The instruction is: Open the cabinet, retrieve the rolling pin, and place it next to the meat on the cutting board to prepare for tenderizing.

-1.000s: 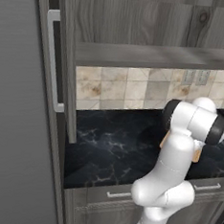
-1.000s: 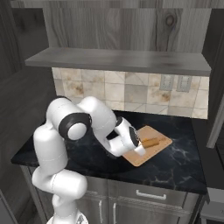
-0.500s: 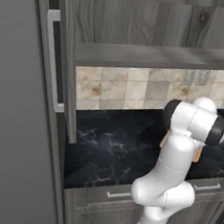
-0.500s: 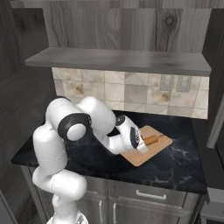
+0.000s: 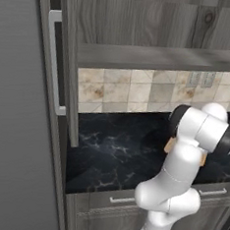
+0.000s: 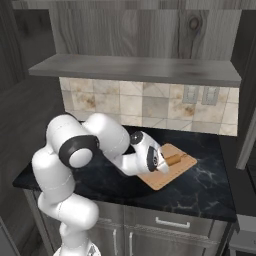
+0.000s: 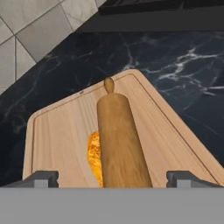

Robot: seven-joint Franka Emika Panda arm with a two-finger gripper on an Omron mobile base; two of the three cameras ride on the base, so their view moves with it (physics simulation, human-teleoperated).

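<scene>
Cutting board (image 7: 61, 131) sits on the black counter; meat (image 7: 94, 157) lies orange on it, touching the rolling pin's (image 7: 120, 140) left side. Gripper (image 7: 112, 178) jaws apart, straddling the pin, not clamping it. Release looks done: lift straight off, don't nudge or roll the pin.

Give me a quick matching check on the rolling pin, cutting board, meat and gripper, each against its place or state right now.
Things:
1. rolling pin
2. cutting board
3. meat
4. gripper

States:
A. open, fingers apart on either side of the pin
B. orange patch partly hidden beside the pin
C. flat on the black marbled countertop
D. lying lengthwise on the board

Pairs: 1-D, 2-C, 3-B, 4-A
</scene>
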